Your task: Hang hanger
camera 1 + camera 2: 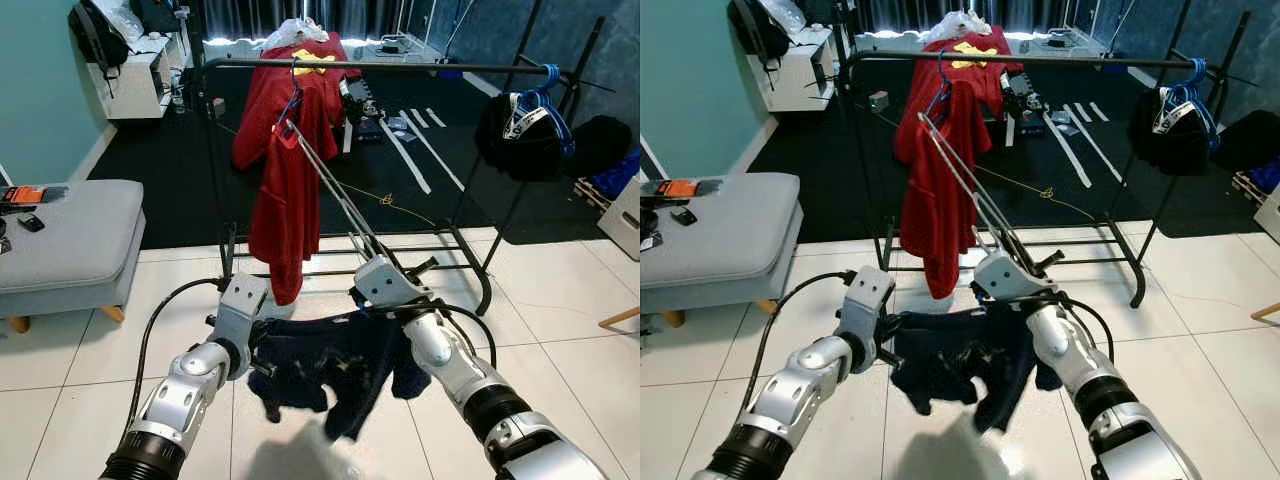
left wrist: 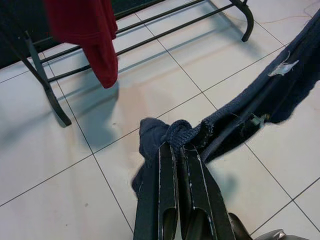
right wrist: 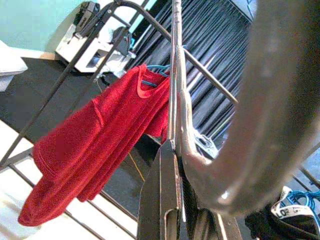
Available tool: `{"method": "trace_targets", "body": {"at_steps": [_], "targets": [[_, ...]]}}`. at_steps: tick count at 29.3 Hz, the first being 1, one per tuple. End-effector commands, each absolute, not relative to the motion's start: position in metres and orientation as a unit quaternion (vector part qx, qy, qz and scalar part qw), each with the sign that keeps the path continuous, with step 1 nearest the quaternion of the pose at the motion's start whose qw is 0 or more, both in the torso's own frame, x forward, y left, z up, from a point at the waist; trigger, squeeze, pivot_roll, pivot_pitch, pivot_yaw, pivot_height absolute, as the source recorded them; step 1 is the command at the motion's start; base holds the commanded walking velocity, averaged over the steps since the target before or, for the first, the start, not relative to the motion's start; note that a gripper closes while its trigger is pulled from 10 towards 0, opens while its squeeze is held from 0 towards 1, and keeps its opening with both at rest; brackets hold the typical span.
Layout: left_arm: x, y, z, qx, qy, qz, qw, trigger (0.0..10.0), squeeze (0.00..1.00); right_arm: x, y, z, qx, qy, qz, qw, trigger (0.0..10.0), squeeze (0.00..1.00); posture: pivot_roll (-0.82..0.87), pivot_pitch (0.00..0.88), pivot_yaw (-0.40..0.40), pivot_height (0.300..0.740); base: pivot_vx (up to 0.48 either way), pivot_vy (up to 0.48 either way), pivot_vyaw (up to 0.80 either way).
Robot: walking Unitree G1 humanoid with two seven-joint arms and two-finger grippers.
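Observation:
A dark navy garment [image 1: 335,365] hangs low over the white tiles between my two arms. My left gripper [image 2: 177,148] is shut on a bunched edge of it, at the garment's left side [image 1: 262,345]. My right gripper [image 3: 173,150] is shut on a grey hanger [image 1: 330,190], whose long arm slants up and left toward the rack. The hanger's hook [image 3: 270,110] curves close to the right wrist camera. The black clothes rack [image 1: 400,66] stands just ahead; a red shirt [image 1: 288,180] hangs from its bar on a blue hanger.
A black garment with blue hangers [image 1: 522,130] hangs at the rack's right end. A grey padded bench [image 1: 70,240] stands to the left, a white shelf unit [image 1: 135,75] at the back left. The rack's low base bars [image 1: 470,245] run across the floor ahead.

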State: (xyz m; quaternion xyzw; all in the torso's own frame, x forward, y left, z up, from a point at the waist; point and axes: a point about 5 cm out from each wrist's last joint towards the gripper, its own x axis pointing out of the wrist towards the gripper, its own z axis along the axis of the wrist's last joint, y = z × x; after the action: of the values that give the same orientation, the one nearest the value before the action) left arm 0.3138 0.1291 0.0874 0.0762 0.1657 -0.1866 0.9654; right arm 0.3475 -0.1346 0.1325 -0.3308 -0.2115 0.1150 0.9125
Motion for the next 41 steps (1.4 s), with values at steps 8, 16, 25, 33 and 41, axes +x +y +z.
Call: {"method": "trace_targets", "body": {"at_steps": [8,16,25,33,41], "targets": [[0.315,0.131,0.091,0.072,0.159,-0.185,0.967,0.0,0.0,0.345,-0.136,0.133,-0.328,-0.222,0.113,0.911,0.0,0.0,0.0,0.07,-0.029,0.74,0.0,0.0,0.0],[0.356,0.151,0.261,-0.126,-0.096,-0.174,0.972,0.1,0.0,0.343,-0.139,0.123,-0.339,-0.195,0.124,0.912,0.0,0.0,0.01,0.062,-0.032,0.74,0.0,0.0,0.0],[0.343,0.166,0.34,-0.115,-0.206,-0.231,0.944,0.7,0.0,0.343,-0.138,0.117,-0.342,-0.181,0.121,0.914,0.0,0.0,0.01,0.054,-0.023,0.74,0.0,0.0,0.0],[0.345,0.171,0.32,-0.058,-0.152,-0.207,0.965,0.9,0.0,0.343,-0.141,0.115,-0.34,-0.169,0.118,0.917,0.0,0.0,0.01,0.061,-0.031,0.74,0.0,0.0,0.0],[0.355,0.179,0.226,0.002,-0.01,-0.143,0.99,0.0,0.0,0.346,-0.152,0.086,-0.192,-0.015,0.092,0.977,0.0,0.0,0.02,0.059,-0.032,0.74,0.0,0.0,0.0]]}}
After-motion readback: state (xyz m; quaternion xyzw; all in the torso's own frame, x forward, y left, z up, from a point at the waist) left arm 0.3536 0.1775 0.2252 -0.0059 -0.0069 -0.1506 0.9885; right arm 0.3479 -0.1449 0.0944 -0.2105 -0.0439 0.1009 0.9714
